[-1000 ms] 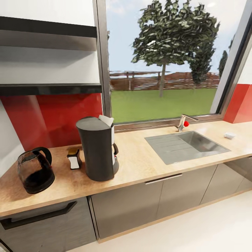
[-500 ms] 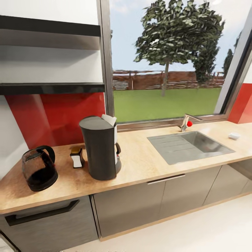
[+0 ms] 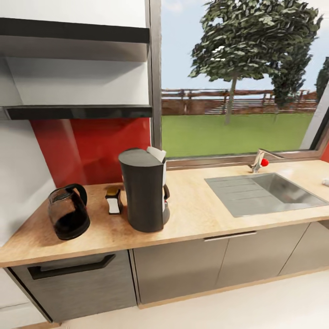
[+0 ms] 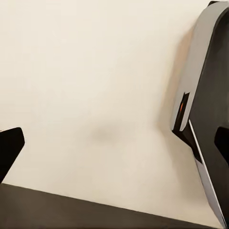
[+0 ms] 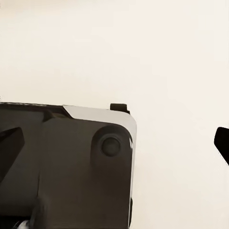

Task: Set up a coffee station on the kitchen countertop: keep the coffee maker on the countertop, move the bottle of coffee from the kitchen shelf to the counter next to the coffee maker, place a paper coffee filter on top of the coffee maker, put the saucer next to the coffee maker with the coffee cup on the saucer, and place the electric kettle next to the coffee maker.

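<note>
Head view: kettle (image 3: 68, 218) beside coffee maker (image 3: 145, 196)

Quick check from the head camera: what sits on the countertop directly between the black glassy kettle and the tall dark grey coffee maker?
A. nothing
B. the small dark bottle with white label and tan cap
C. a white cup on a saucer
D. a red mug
B: the small dark bottle with white label and tan cap stands on the light wood-grain countertop between the rounded black glassy kettle and the tall dark grey coffee maker.

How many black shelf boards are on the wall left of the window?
2: an upper shelf board near the picture's top, and a lower shelf board just above the red backsplash. Nothing visible on either.
</note>
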You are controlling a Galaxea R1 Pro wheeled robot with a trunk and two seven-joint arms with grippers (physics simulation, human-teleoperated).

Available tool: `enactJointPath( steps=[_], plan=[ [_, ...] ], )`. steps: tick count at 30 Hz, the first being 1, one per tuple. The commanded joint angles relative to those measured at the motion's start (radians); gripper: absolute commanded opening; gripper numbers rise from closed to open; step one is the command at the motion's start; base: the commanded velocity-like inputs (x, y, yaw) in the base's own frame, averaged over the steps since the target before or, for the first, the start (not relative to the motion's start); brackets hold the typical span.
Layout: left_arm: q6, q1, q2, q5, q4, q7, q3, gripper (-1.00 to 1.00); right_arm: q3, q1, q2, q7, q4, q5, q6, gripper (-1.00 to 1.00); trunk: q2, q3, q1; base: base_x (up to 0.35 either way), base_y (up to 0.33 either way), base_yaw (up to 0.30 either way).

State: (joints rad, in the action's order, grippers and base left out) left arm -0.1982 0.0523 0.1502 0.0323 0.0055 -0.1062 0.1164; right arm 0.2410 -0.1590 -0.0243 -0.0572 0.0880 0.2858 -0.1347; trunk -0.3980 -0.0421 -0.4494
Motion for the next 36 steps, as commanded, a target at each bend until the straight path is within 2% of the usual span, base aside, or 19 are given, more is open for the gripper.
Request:
enactJointPath(
  steps=[1,20,25,36],
  plan=[
    [-0.004,0.000,-0.002,0.003,0.001,0.000,0.004,1.00,0.009,-0.001,0.000,-0.004,-0.001,0.007,-0.003,1.00,-0.002,-0.003,-0.001,0.000,0.000,0.199],
    [-0.007,0.000,-0.006,0.005,-0.025,-0.001,0.008,1.00,0.009,-0.001,-0.002,-0.003,0.003,0.009,-0.005,1.00,-0.002,-0.024,-0.001,0.000,0.000,0.208],
    [-0.007,-0.001,-0.001,0.004,-0.025,-0.001,0.008,1.00,0.008,-0.001,-0.021,0.012,0.003,0.009,-0.005,1.00,-0.002,-0.029,-0.001,0.000,0.000,0.213],
    [-0.010,0.000,-0.005,0.005,-0.024,-0.001,0.006,1.00,0.007,-0.001,-0.025,0.016,0.003,0.009,-0.005,1.00,-0.002,-0.041,-0.001,0.000,0.000,0.213]
  ],
)
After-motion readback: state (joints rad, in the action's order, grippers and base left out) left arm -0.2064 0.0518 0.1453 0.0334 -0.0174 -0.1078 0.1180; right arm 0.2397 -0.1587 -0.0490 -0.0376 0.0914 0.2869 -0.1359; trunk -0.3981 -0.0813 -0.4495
